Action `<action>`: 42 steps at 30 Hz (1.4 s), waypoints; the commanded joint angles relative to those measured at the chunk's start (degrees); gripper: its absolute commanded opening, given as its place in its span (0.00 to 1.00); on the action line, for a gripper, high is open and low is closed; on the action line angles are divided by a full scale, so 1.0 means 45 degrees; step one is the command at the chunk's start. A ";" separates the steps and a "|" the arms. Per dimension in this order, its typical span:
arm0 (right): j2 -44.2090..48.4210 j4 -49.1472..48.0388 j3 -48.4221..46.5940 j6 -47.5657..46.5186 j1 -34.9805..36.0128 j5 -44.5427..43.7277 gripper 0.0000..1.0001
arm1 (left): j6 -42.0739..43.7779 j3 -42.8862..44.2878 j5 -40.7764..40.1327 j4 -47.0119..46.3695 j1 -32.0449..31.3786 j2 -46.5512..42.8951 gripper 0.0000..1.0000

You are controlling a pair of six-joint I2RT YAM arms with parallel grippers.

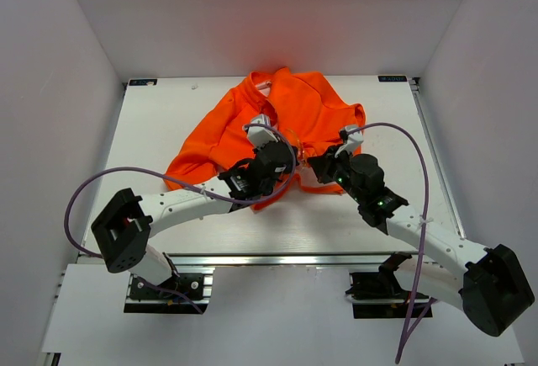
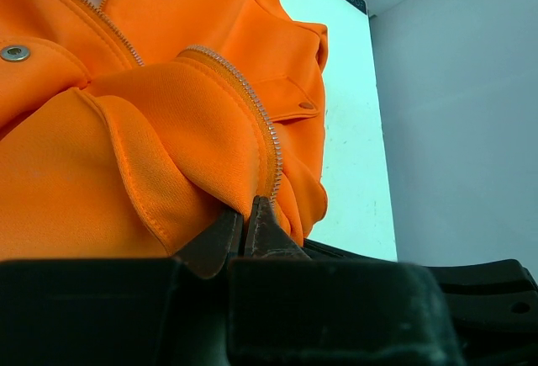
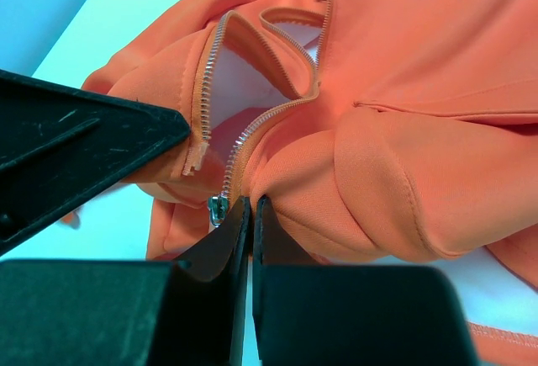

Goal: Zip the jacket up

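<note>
- Top external view: the jacket lay bunched on the table, with its collar at the far end from the slider. Both arms met over its lower front.
- Clamped tight, the right gripper held the hem fabric just beside the slider, which sat at the bottom of its row.
- Pinched shut likewise, the left gripper held the other front edge at the foot of its teeth. That loose end lay just beside the slider, not seated in it.
- Above the slider the two rows stood apart, with pale lining showing between them.
- Risk: these were thin pinches on soft cloth, and any pull could slip an edge free.
- Risk: the free end looked curled; fed in at an angle, it would probably miss the slider's mouth or jam there.
- Risk: nothing pinned the jacket down, so a hard tug would likely drag the whole garment.
</note>
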State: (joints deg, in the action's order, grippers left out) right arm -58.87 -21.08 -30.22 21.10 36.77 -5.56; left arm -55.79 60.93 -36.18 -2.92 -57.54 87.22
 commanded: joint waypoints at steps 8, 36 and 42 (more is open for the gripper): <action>-0.0257 -0.1057 -0.0668 0.0447 0.0070 -0.0151 0.00 | -0.0513 0.0543 -0.0709 0.0219 -0.0222 -0.0066 0.00; -0.0666 -0.0007 -0.1487 0.0993 0.0090 -0.0558 0.00 | -0.0845 0.0562 -0.0514 0.0317 -0.0377 0.0325 0.00; -0.0823 0.0426 -0.1859 0.1345 0.0090 -0.0756 0.00 | -0.0727 0.0484 -0.0729 0.0219 -0.0572 0.0286 0.00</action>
State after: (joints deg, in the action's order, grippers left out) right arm -62.61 -17.45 -35.07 25.36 36.77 -7.62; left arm -59.11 61.71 -39.18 -1.08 -58.74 88.90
